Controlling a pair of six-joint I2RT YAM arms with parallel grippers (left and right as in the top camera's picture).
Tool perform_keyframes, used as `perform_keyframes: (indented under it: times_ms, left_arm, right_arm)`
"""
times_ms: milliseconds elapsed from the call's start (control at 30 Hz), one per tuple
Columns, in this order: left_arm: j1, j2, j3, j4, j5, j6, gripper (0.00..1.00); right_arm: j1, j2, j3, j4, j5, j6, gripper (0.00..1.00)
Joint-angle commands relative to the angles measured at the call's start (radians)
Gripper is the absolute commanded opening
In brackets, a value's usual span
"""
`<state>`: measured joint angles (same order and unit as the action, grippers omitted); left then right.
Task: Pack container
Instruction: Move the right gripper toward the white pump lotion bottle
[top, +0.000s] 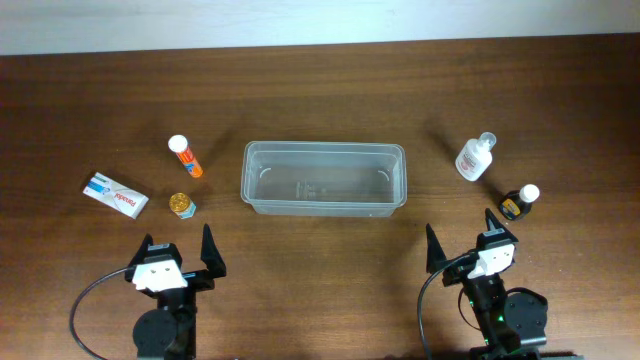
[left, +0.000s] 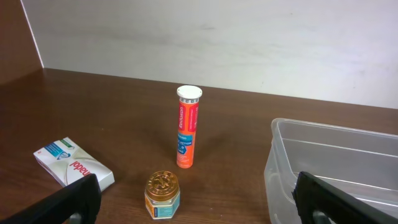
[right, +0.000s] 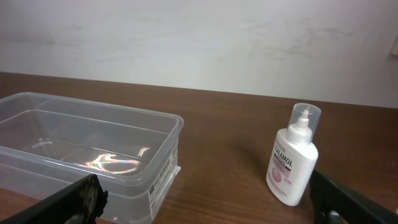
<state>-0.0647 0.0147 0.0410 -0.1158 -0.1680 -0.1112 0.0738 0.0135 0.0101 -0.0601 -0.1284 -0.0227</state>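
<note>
The clear plastic container (top: 324, 178) stands empty at the table's middle; it also shows in the left wrist view (left: 336, 168) and the right wrist view (right: 87, 149). Left of it lie an orange tube with a white cap (top: 185, 157) (left: 187, 127), a small gold-lidded jar (top: 181, 205) (left: 163, 195) and a white box (top: 116, 194) (left: 72, 163). Right of it are a white lotion bottle (top: 474, 157) (right: 293, 155) and a small dark bottle with a white cap (top: 518, 201). My left gripper (top: 180, 250) (left: 196, 208) is open and empty near the jar. My right gripper (top: 470, 240) (right: 208, 208) is open and empty.
The brown wooden table (top: 320, 90) ends at a pale wall at the back (left: 217, 37). Both arm bases sit at the table's front edge.
</note>
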Motion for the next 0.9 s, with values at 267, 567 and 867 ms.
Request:
perform_keyframes:
  times_ms: [267, 567, 867]
  left_arm:
    - [0.005, -0.009, -0.010, 0.003, 0.000, 0.019, 0.99]
    - [0.005, -0.009, -0.010, 0.003, 0.000, 0.019, 0.99]
    - [0.005, -0.009, -0.010, 0.003, 0.000, 0.019, 0.99]
  right_arm:
    - [0.007, -0.010, -0.005, -0.006, -0.002, 0.004, 0.98]
    - [0.007, 0.039, -0.005, -0.004, -0.044, 0.063, 0.98]
    - [0.007, 0.119, 0.036, 0.034, -0.131, 0.129, 0.98]
